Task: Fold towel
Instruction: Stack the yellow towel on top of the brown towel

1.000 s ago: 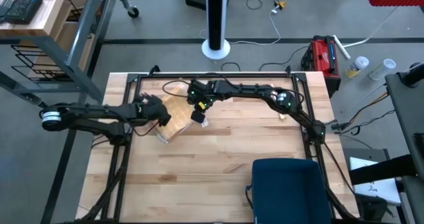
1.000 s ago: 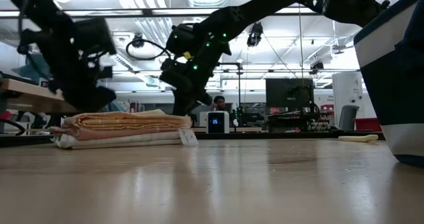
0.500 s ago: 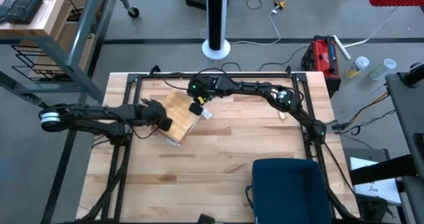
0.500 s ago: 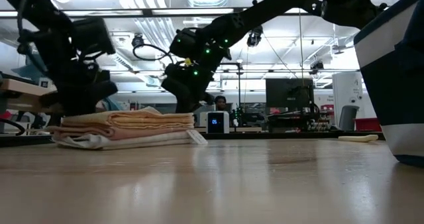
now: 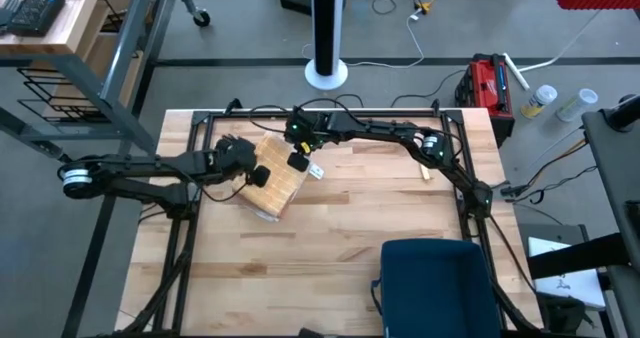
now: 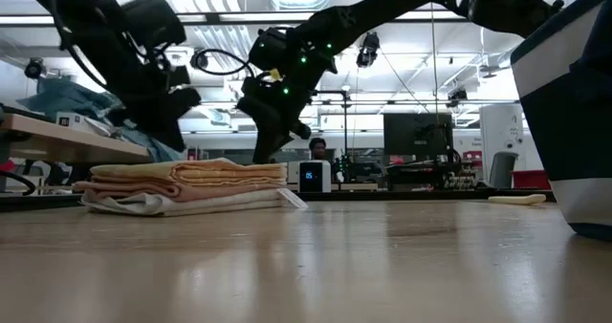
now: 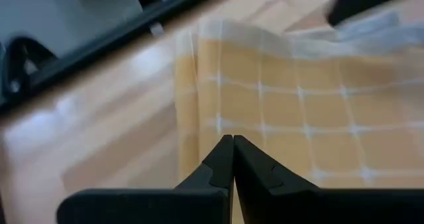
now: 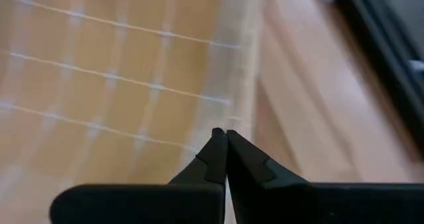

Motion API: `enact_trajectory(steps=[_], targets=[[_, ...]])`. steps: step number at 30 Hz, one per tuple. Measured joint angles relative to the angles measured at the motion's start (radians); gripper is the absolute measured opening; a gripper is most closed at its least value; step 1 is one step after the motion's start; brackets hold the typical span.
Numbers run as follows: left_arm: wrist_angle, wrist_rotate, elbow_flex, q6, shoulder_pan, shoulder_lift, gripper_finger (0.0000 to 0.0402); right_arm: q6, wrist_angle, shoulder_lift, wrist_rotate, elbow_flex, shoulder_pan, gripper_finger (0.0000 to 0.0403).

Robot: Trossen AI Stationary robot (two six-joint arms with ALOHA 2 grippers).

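Two pincers are above one folded towel point(image 5: 277, 186) at the far part of the tabletop point(image 5: 340, 248). The towel is yellow-orange with thin pale lines that make a grid of squares. It is folded into a compact stack of several layers, and in the low view the upper layers are orange and the lowest layer is paler, almost white. A small white tag point(image 6: 291, 199) sticks out at the bottom edge of the stack, on the side toward the right pincer.

The left pincer point(image 5: 258, 175) is over the left edge of the towel, a little above it. Its fingers point(image 7: 222, 159) are pressed together and pinch nothing; the checked cloth lies just under and in front of them. The right pincer point(image 5: 297, 162) is over the far right corner of the towel. Its fingers point(image 8: 218, 151) are also pressed together, with no cloth between them, and the towel's edge is directly below the tips. In the low view both pincers are above the stack, not touching it.
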Motion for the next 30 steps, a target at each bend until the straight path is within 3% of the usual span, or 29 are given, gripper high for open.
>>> enact_trajectory(steps=[5, 13, 19, 25, 30], targets=[[0.179, -0.006, -0.035, 0.168, 0.067, 0.073, 0.0001, 0.003, 0.013, 0.002, -0.167, -0.022, 0.04, 0.0], [0.359, -0.011, -0.058, 0.299, 0.198, 0.24, 0.0001, 0.02, 0.026, 0.006, -0.171, -0.073, 0.089, 0.0], [0.331, -0.037, -0.056, 0.243, 0.251, 0.339, 0.0001, 0.038, 0.06, 0.006, -0.144, -0.135, 0.092, 0.0], [0.197, -0.028, -0.048, 0.154, 0.247, 0.322, 0.0001, 0.036, 0.121, 0.002, -0.088, -0.182, 0.069, 0.0], [0.06, 0.103, -0.045, 0.053, 0.241, 0.235, 0.0001, 0.014, 0.122, 0.003, -0.087, -0.16, 0.053, 0.0]])
